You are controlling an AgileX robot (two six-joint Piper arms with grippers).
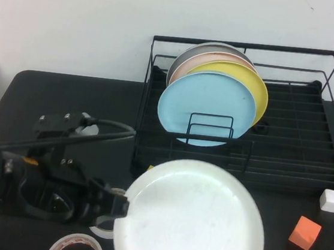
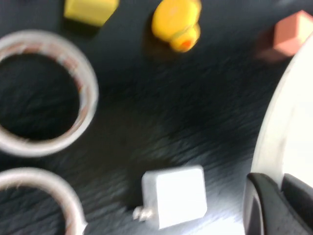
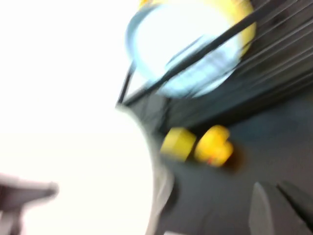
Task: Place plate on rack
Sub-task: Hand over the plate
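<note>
The white plate (image 1: 192,218) is held raised above the front of the table, its face up. My left gripper (image 1: 122,207) is shut on its left rim; in the left wrist view the black fingers (image 2: 261,205) pinch the plate's edge (image 2: 288,137). The black wire rack (image 1: 309,147) stands behind it, holding a light blue plate (image 1: 208,105), a yellow plate (image 1: 253,80) and others upright at its left end. My right gripper (image 3: 279,205) is out of the high view; its own view shows it shut and empty over the dark table, beside the plate (image 3: 98,196).
Two tape rolls (image 1: 74,248) (image 2: 39,93) and a white block (image 2: 173,196) lie under the left arm. A yellow duck (image 2: 176,22) and a yellow block (image 2: 90,9) sit by the rack's front. A white cube (image 1: 332,200) and an orange cube (image 1: 305,232) lie at the right.
</note>
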